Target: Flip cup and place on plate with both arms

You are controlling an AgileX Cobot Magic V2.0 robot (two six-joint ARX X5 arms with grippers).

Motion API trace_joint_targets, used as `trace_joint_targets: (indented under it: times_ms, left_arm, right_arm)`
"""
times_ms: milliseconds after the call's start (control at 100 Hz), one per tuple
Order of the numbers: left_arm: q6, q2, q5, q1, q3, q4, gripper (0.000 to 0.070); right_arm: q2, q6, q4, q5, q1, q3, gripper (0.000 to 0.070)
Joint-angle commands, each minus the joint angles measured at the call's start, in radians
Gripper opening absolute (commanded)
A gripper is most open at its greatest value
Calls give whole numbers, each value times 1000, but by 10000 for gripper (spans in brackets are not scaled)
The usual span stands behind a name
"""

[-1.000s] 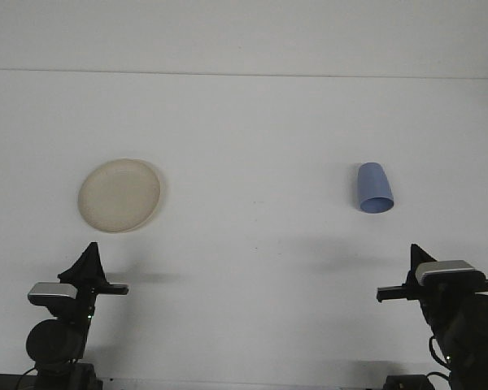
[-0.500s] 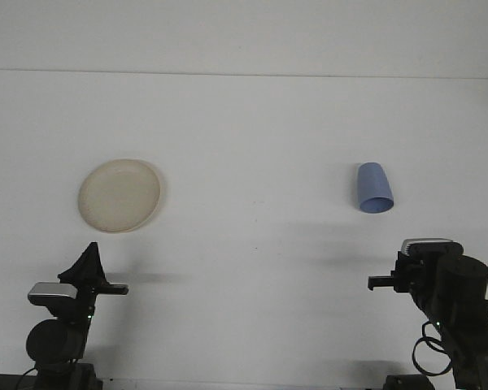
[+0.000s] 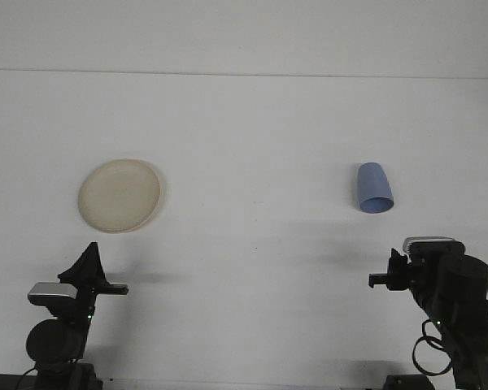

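Observation:
A cream plate lies flat on the white table, left of centre. A blue cup rests on the table at the right, its wider end toward me and its narrow end pointing away. My left gripper hangs low at the near left, below the plate and well apart from it, its fingers meeting in one point with nothing between them. At the near right, my right gripper sits below the cup, clear of it by a good gap; the arm's body hides most of it.
The table's far edge meets a pale wall. A wide stretch of bare white surface lies between plate and cup. Both arm bases stand at the near edge.
The right arm has lowered and turned, its gripper shifting slightly left and toward the cup. Left arm, plate and cup have not moved.

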Motion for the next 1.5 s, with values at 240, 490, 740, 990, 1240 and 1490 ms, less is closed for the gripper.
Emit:
trace_joint_targets:
  times_ms: [240,490,740,990,1240,1490]
  left_arm:
    - [2,-1,5,0,-20,10,12]
    - [2,-1,5,0,-20,10,12]
    - [2,-1,5,0,-20,10,12]
    - [2,-1,5,0,-20,10,12]
    - [2,-1,5,0,-20,10,12]
    - [2,-1,5,0,-20,10,12]
  right_arm:
    - [3,8,23,1,1,14,469]
    - [44,7,150,1,0,14,469]
    - [154,-19,365,1,0,-26,469]
    - [198,-18,657,2,-1,-185,469]
    - [270,-25,908,54,-17,-345,469]
    - [414,-29,1064,53,-77,-376,469]
